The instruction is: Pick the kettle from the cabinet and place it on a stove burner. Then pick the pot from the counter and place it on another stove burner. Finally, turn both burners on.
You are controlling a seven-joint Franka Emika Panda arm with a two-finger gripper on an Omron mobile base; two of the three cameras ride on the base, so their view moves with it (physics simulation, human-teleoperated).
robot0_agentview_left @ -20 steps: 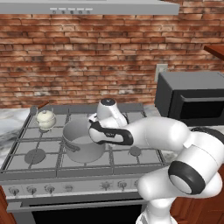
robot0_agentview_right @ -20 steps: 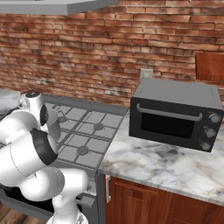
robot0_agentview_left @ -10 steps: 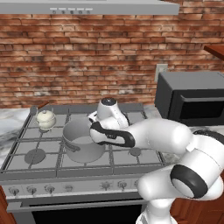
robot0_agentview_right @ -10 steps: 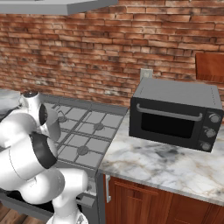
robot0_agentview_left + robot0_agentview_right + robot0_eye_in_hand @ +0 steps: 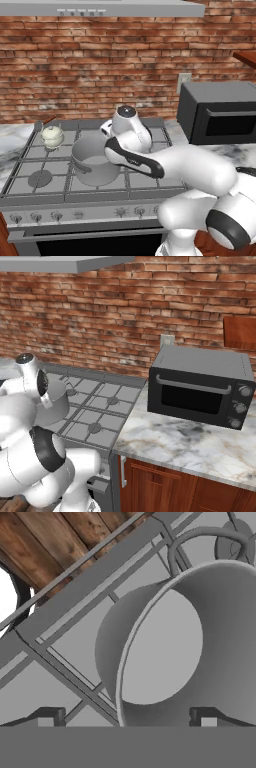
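Pot (image 5: 95, 161) sits on front-center burner grate, kettle (image 5: 52, 135) back-left; my gripper (image 5: 129, 719) spread wide astride pot's rim.

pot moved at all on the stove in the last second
No. The pot sits on the same front grate of the cooktop, the same way off the kettle at the back left.

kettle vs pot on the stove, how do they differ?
The kettle is small, round and cream-white; the pot is wide, grey metal, far bigger. The kettle sits at the back left of the stove; the pot sits nearer the front, towards the middle, mouth open. Both stand upright on the grates.
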